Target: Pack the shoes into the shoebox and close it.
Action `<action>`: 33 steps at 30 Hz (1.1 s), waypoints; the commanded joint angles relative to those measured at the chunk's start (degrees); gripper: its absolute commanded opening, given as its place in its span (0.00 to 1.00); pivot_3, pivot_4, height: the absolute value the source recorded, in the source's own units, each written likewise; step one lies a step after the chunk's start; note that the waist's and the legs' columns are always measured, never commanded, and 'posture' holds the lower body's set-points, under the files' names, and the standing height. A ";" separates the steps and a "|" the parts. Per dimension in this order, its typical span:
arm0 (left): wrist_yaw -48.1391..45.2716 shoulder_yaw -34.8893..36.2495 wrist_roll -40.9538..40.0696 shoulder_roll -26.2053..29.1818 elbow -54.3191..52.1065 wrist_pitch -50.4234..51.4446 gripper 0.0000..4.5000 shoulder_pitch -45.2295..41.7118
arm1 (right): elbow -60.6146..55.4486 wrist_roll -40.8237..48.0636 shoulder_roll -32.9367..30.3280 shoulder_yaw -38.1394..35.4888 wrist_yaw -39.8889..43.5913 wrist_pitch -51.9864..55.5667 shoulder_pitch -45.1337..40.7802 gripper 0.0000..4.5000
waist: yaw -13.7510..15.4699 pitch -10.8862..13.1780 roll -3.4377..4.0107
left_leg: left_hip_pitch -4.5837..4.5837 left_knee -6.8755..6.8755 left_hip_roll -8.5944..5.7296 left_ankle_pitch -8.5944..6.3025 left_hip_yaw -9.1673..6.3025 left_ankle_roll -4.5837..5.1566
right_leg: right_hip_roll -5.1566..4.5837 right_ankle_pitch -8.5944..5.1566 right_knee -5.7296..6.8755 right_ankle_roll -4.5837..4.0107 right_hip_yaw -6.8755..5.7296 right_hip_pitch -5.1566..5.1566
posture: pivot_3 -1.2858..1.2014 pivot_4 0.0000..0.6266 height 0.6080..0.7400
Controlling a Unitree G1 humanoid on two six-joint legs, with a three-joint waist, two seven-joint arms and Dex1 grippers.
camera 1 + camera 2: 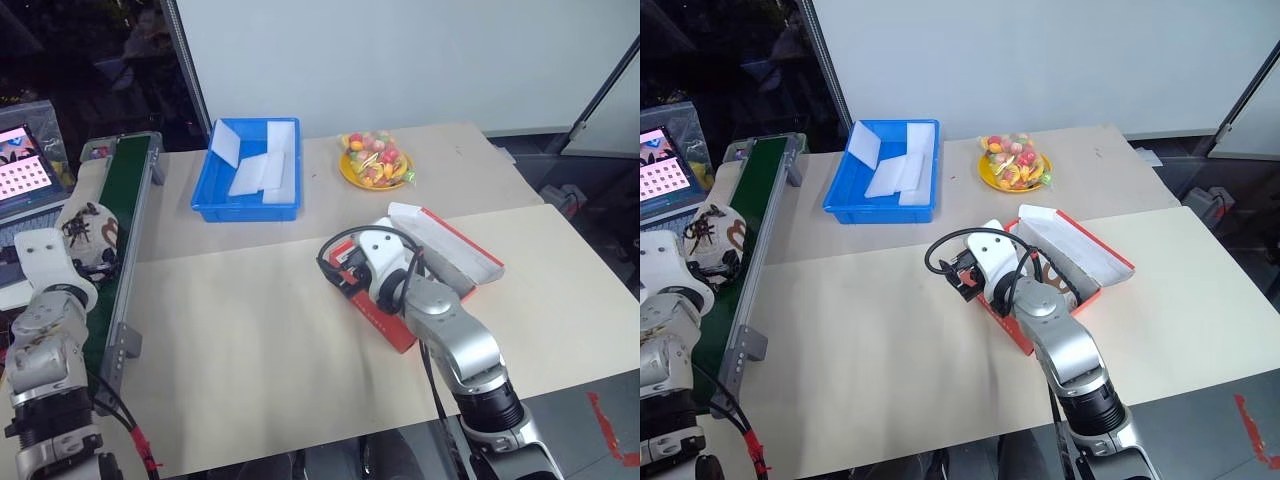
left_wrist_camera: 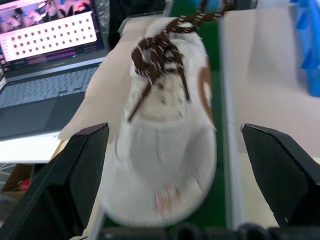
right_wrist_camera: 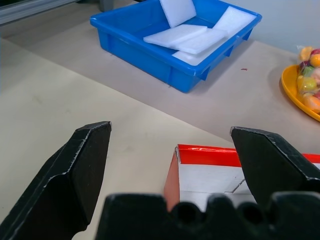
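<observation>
I stand at a pale beige table [image 1: 250, 340] made of two boards butted together, with a white wall behind it and a dark area off to my left. Along the table's left edge runs a narrow green conveyor belt [image 1: 120, 200], and beyond that an open laptop [image 2: 45, 65] glows. A blue tray [image 1: 250, 170] holding white foam pieces sits at the far side, and a yellow plate of bagged sweets [image 1: 375, 165] lies near it to the right. The red shoebox [image 1: 440, 270] lies open in front of me, right of centre, its long axis slanting from far left to near right, the flap lid thrown back on the far side. My right hand [image 3: 170, 165] hovers at the box's far left corner with its fingers spread wide apart, gripping nothing. A white shoe [image 2: 170, 150] with brown laces rests on the belt, toe towards me, running lengthwise along it. My left hand [image 2: 175, 175] faces that toe, fingers wide apart, either side of it.
</observation>
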 commanded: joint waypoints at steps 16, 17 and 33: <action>0.62 -0.91 -0.03 -0.73 -1.41 1.03 0.04 -0.74 | -2.81 -0.17 0.65 -2.22 -0.35 -0.57 -0.38 1.00 | 0.44 -0.01 -0.01 | 0.05 0.02 0.01 0.01 -0.04 -0.02 | -0.01 0.02 0.04 -0.04 -0.04 0.04 | 0.52 0.24 0.87; 0.75 -1.05 0.09 -0.81 -1.37 1.06 0.04 -0.78 | -2.73 -0.23 0.66 -2.23 -0.37 -0.57 -0.41 1.00 | 0.45 -0.01 -0.01 | 0.05 0.02 0.00 0.01 -0.03 -0.02 | -0.01 0.02 0.04 -0.04 -0.04 0.04 | 0.52 0.24 0.87; -0.07 -26.44 11.90 -7.26 -27.51 -8.52 0.04 -7.61 | 0.41 12.92 12.44 -16.20 -2.81 8.90 -5.95 1.00 | 0.39 -0.06 -0.37 | -0.09 -0.02 -0.02 -0.01 -0.04 0.00 | -0.06 0.05 -0.03 -0.02 -0.06 0.06 | 0.52 0.24 0.87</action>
